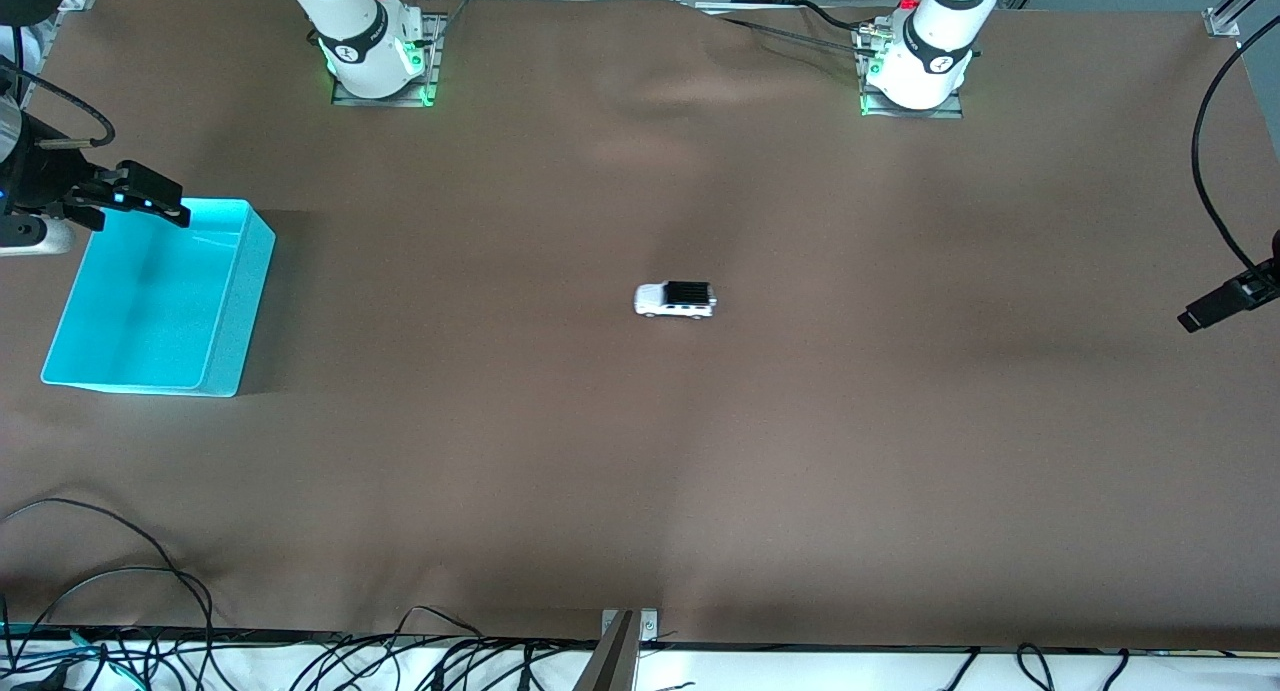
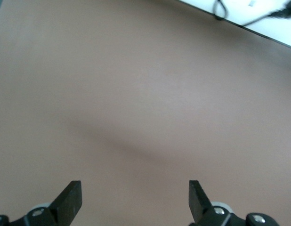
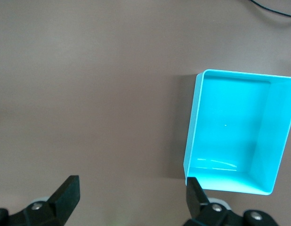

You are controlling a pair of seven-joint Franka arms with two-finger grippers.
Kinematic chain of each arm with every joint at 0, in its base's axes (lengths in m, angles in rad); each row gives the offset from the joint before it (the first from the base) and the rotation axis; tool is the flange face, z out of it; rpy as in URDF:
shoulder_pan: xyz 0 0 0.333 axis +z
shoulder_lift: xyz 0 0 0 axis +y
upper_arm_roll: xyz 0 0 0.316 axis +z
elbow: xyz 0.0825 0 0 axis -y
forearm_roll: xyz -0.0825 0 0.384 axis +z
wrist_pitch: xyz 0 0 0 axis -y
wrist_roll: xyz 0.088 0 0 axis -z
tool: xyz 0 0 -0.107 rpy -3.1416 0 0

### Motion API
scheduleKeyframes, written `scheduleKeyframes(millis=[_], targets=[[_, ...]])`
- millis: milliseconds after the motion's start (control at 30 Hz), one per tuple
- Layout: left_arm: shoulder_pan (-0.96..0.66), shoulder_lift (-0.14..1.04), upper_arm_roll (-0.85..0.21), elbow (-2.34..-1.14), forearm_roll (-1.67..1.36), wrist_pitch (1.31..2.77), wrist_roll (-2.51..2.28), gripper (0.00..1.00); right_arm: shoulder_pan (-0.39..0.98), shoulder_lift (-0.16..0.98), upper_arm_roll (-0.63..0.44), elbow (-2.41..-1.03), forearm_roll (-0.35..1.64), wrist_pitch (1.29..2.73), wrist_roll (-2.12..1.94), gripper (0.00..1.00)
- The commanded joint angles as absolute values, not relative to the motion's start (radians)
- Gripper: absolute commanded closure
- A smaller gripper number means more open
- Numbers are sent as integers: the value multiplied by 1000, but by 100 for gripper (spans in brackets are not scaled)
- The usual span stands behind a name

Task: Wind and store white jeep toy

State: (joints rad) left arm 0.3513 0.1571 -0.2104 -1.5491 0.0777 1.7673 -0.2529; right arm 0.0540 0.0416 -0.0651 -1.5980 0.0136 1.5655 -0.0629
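The white jeep toy (image 1: 675,299), with its black roof, stands on its wheels on the brown table near the middle, apart from both grippers. The cyan bin (image 1: 238,306) sits toward the right arm's end of the table with nothing in it; it also shows in the right wrist view (image 3: 191,141). My right gripper (image 1: 160,204) is open and holds nothing, up in the air over the table beside the bin's edge (image 3: 131,193). My left gripper (image 1: 1205,314) is open and holds nothing, over bare table at the left arm's end (image 2: 135,197).
The two arm bases (image 1: 375,56) (image 1: 915,66) stand along the table's edge farthest from the front camera. Black cables (image 1: 110,581) lie along the nearest edge, beside a metal bracket (image 1: 620,636). Another cable (image 1: 1203,161) hangs at the left arm's end.
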Motion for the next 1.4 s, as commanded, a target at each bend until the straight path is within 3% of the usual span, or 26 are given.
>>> scheduleKeyframes(millis=[0,501,1368], targets=[[347,183,-218,-1468,20,1697,-46,0,54,48,-61,-1575,-2,1559,-64,0],[342,169,-296,-1456,2,1603,18,0,54,48,-61,-1577,-2,1559,-64,0],[353,164,-301,-1465,-2,1605,23,0,52,46,-63,-1575,11,1554,-63,0]])
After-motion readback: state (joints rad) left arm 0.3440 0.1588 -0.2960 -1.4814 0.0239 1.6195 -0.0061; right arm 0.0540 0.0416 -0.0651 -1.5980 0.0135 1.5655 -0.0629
